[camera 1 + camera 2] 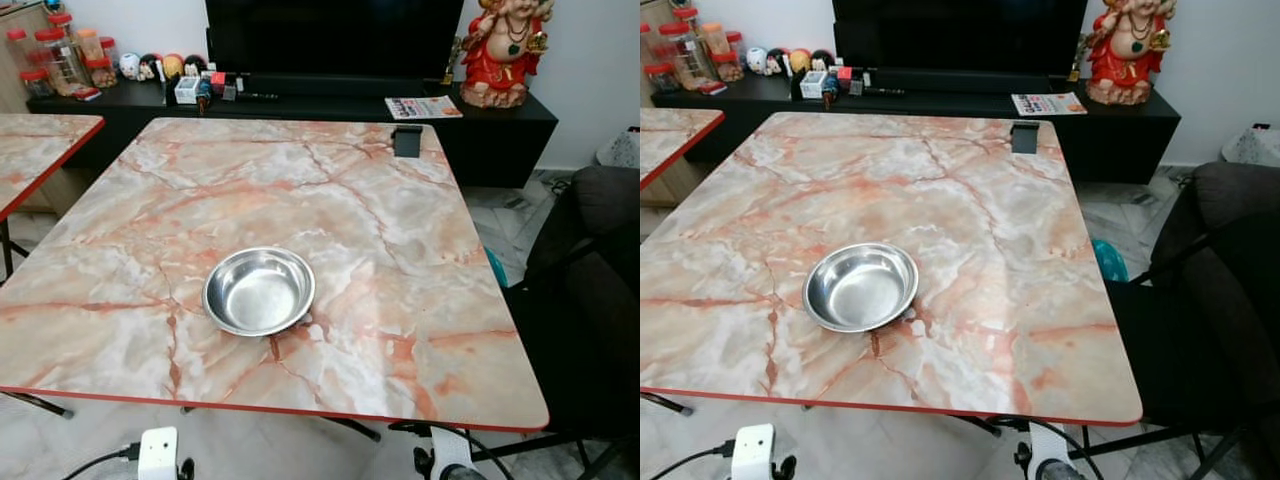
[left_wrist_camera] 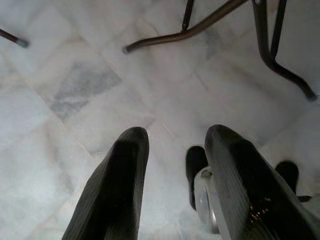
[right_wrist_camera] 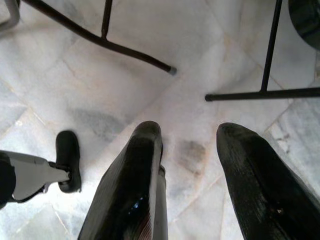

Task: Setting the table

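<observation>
Bowl (image 1: 259, 291) upright on table (image 1: 420, 250), well above both grippers. Left gripper (image 2: 175, 150) spread, empty, over floor (image 2: 75, 90). Right gripper (image 3: 190, 145) likewise spread, empty.

Marble-pattern table (image 1: 400, 250) with red edging is seen centre, a second like it (image 1: 40, 150) at the left. Behind, a long black cabinet (image 1: 500, 125) is set against a white wall (image 1: 590, 70), carrying a dark TV (image 1: 330, 35), jars (image 1: 60, 55) and a red figurine (image 1: 505, 50). A dark chair (image 1: 590, 290) is placed right. Floor (image 2: 75, 75) is pale marble tile.
</observation>
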### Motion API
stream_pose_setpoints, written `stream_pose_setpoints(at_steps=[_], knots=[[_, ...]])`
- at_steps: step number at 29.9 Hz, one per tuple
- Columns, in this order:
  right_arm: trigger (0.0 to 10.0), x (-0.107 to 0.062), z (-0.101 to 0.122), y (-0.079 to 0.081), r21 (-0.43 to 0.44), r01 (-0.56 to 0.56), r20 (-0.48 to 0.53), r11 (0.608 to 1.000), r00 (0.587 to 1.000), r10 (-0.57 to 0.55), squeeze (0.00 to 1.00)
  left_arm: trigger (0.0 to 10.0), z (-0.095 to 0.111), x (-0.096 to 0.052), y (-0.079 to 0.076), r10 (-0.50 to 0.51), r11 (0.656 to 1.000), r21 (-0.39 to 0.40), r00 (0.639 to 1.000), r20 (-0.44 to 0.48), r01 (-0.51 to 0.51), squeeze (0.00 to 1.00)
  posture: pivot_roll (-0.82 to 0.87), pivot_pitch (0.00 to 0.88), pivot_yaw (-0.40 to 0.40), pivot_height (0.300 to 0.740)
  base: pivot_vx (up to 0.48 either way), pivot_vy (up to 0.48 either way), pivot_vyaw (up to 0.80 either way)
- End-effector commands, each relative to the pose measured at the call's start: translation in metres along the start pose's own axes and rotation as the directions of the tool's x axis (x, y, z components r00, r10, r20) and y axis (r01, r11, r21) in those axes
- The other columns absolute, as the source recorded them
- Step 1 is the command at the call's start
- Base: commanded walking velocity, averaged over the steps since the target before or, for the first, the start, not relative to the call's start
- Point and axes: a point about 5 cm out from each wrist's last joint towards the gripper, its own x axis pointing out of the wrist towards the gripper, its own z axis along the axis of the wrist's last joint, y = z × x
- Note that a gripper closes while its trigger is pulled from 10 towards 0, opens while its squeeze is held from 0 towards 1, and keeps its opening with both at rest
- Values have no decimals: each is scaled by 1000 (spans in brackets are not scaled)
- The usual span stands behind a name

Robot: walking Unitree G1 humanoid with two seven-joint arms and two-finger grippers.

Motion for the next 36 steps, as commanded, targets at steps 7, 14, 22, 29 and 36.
stream_pose_setpoints(at_steps=[7, 14, 22, 29, 36], knots=[[10000, -3, -17, -11, 23, 24, -32, 999, 999, -24, 0, 10000, -4, 0, 1, 19, 998, -57, 1000, -10, -20, 0, -5, 0, -13, 732, 0, 0, 0], [10000, -4, -16, -13, 88, 32, -9, 996, 999, -32, 0, 10000, -7, 0, -2, 3, 998, -62, 1000, -28, -5, 0, -14, 0, -9, 732, 0, 0, 0], [10000, -2, -13, -9, 72, 24, -24, 997, 999, -22, 0, 10000, -4, 1, -5, -7, 997, -73, 1000, -21, 5, 0, -13, 0, -10, 732, 0, 357, 0], [10000, -2, -8, -9, 74, 27, -1, 997, 1000, -27, 0, 10000, -6, 1, -4, 3, 998, -70, 999, -32, -5, 0, -12, 0, -11, 732, 0, 480, -552], [10000, -1, -3, -6, 80, 22, 15, 997, 1000, -23, 0, 10000, -8, 0, -2, 9, 998, -68, 999, -41, -12, 0, -11, 0, -5, 732, 0, 480, 0]])
